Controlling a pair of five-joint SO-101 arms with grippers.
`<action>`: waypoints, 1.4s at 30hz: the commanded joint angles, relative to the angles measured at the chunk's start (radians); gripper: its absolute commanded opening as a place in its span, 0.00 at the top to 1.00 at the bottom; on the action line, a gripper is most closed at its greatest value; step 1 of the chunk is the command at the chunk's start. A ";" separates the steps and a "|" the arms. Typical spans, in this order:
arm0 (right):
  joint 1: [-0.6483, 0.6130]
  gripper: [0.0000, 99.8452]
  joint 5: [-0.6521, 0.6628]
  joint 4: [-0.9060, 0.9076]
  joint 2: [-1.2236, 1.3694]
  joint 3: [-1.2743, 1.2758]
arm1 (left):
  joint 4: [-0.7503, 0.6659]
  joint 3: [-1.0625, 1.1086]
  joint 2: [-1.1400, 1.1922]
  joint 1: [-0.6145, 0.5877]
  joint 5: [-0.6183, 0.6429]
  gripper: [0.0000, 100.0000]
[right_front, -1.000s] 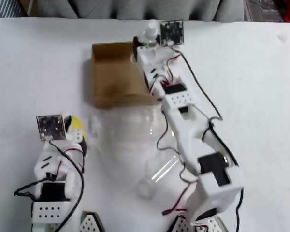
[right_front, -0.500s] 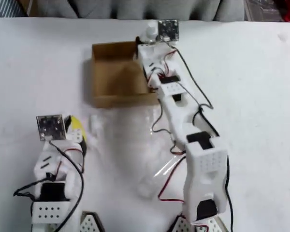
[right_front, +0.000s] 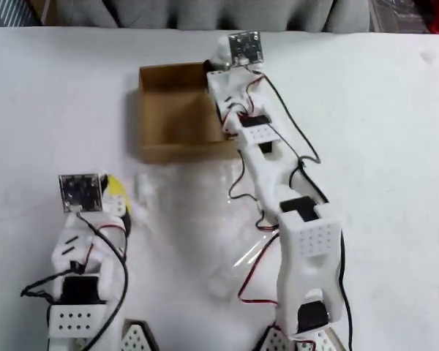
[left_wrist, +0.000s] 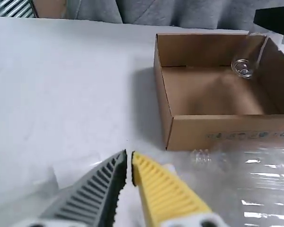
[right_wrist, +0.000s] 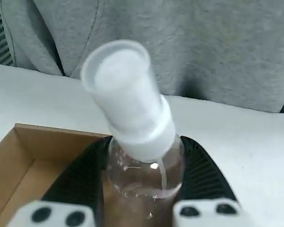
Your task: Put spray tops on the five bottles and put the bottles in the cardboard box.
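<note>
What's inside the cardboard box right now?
Bare floor shows in the cardboard box, plus the clear base of the bottle held by the right gripper at one side wall. From above, the right arm covers that side.

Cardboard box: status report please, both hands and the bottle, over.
Right hand shut on capped bottle, at cardboard box far corner. Left hand shut, empty. Clear plastic lies before box.
</note>
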 commanded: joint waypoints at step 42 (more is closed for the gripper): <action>0.033 0.98 0.011 0.277 0.292 -0.499 | 0.000 -0.006 -0.013 -0.005 -0.015 0.98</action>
